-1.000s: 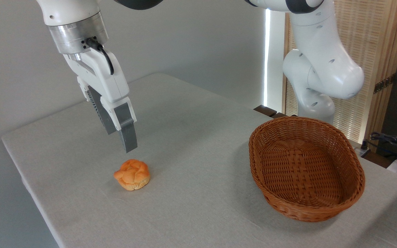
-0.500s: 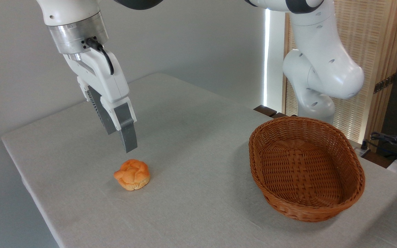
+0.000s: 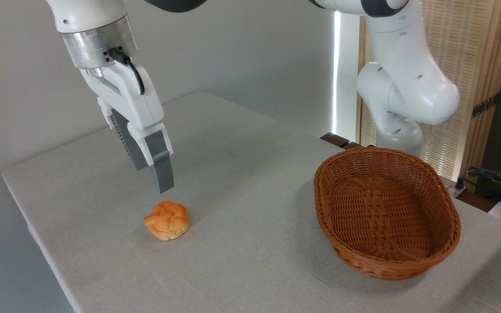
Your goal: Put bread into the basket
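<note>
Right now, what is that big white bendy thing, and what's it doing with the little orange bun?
That white thing is a robot arm. One camera standing beside the table took this picture. At the arm's end is a gripper, two grey fingers for pinching things. It hangs in the air just above the bread, not touching it, and holds nothing. The fingers are wide open. The bread sits on the grey table. The brown woven basket on the right is empty.
</note>
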Controlling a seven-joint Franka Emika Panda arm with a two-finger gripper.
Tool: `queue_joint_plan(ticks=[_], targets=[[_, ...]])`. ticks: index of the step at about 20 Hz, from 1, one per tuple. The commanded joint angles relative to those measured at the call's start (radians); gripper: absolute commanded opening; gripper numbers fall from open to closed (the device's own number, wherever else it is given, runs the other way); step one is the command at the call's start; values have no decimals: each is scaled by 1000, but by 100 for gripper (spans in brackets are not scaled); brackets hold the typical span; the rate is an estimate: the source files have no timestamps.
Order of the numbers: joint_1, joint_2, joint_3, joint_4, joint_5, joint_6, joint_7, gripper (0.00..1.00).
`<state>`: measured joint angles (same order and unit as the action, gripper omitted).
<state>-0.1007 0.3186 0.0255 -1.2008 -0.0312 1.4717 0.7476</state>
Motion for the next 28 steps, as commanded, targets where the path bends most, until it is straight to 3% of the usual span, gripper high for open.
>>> queue_joint_plan(ticks=[1, 12, 22, 28], targets=[[-7, -9, 8, -14, 11, 5, -4, 100], [-7, -211, -21, -431, 10, 252, -1, 100], [-7, -216, -133, -618, -26, 528, -8, 100], [-7, -204, -157, -692, -24, 640, -4, 100]])
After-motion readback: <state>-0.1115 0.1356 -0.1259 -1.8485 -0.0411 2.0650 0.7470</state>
